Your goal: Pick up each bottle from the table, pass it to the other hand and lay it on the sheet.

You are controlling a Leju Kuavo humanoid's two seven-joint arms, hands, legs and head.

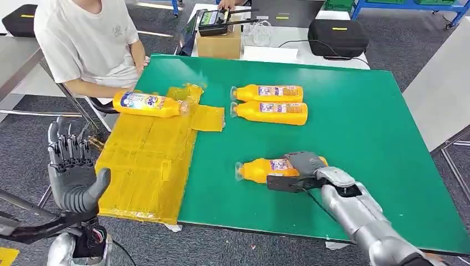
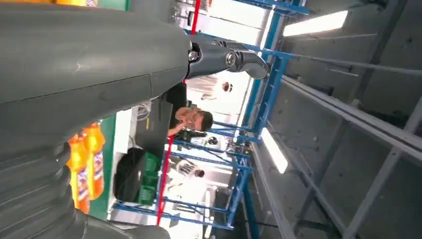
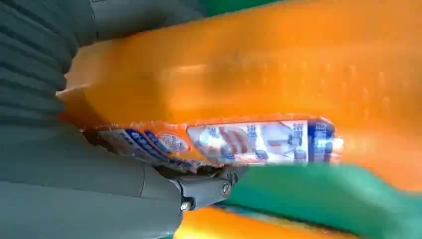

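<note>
Under the right hand [image 1: 296,169] (fingers wrapped round) lies a bottle [image 1: 260,169].

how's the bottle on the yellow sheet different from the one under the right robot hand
The bottle on the sheet lies at the far end of the yellow sheet, cap pointing right; the bottle under the hand lies on the green table, cap pointing left. The first lies free, while the right robot hand is wrapped over the second. The left robot hand holds neither. Both are orange, labelled and on their sides.
</note>
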